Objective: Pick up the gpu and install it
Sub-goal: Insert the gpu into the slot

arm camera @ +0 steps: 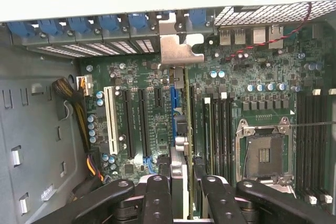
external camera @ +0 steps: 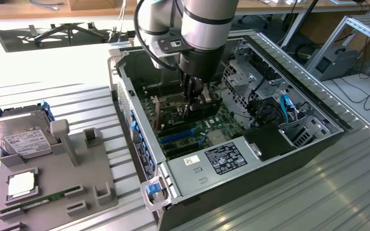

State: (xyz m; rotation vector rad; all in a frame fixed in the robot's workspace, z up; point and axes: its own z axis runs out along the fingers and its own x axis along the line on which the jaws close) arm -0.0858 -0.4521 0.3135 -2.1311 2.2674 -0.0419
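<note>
The gripper (external camera: 194, 98) reaches down into the open computer case (external camera: 140, 159), over the green motherboard (external camera: 201, 130), with its two fingers (arm camera: 157, 198) clamped on the upper edge of the gpu (arm camera: 186, 145). The card stands on edge over the motherboard, running from between the fingers toward the rear wall of the case, and its silver metal bracket (arm camera: 181, 51) sits against the row of blue slot clips (arm camera: 84, 24) on that wall. Whether the card is fully seated in its slot cannot be told. On the motherboard, a white expansion slot (arm camera: 109, 119) and black slots lie to one side of the gpu, and the bare CPU socket (arm camera: 262, 153) lies on its other side. A white and black label (external camera: 227, 158) lies on the metal cover inside the case near its front; its writing is too small to read. Outside the case, toward the exterior view's left, a grey holder tray (external camera: 75, 192) carries a silver hard drive (external camera: 18, 134) with a white label whose print cannot be read, a square chip (external camera: 21, 184), and a narrow green RAM stick (external camera: 40, 201)
</note>
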